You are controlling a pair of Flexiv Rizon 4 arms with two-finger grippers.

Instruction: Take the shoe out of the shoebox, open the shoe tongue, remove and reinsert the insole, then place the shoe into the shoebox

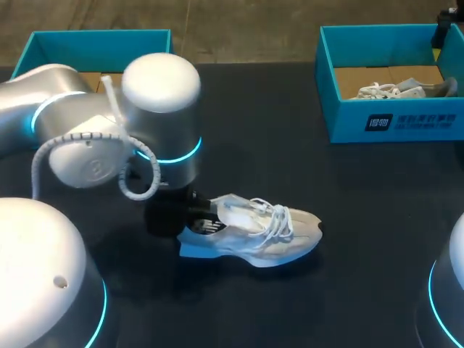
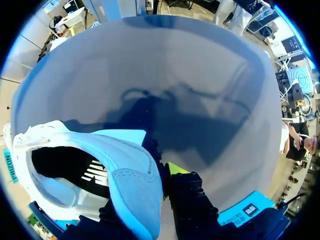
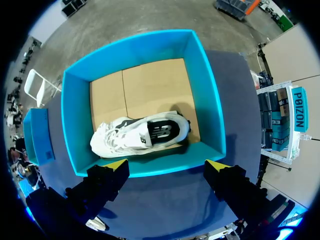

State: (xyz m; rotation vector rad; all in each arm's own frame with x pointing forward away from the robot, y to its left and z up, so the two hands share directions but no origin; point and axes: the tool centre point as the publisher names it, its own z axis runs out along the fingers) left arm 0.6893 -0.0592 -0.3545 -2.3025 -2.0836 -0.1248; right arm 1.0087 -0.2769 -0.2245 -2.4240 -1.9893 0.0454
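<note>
Two teal shoeboxes at the worktop's (image 1: pixel 304 167) far side, one shoe out.
Right shoebox (image 1: pixel 406 119): cardboard floor, second shoe (image 1: pixel 395 88) inside, white with pale laces. Left shoebox (image 1: pixel 94 40) (largely hidden behind the left arm): contents not visible. Mid-worktop, well apart from both boxes: white shoe (image 1: pixel 254 232), laces loose, light-blue heel, white logo on the dark insole. Left tool (image 1: pixel 190 216) clamped on its heel. Right tool (image 3: pixel 164 170) spread wide, holding nothing, above the right shoebox's near wall.

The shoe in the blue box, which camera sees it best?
The right wrist view: it looks down into the shoebox, so the whole shoe shows. The head view catches only its laces peeking out. The left wrist view shows only the other shoe.
</note>
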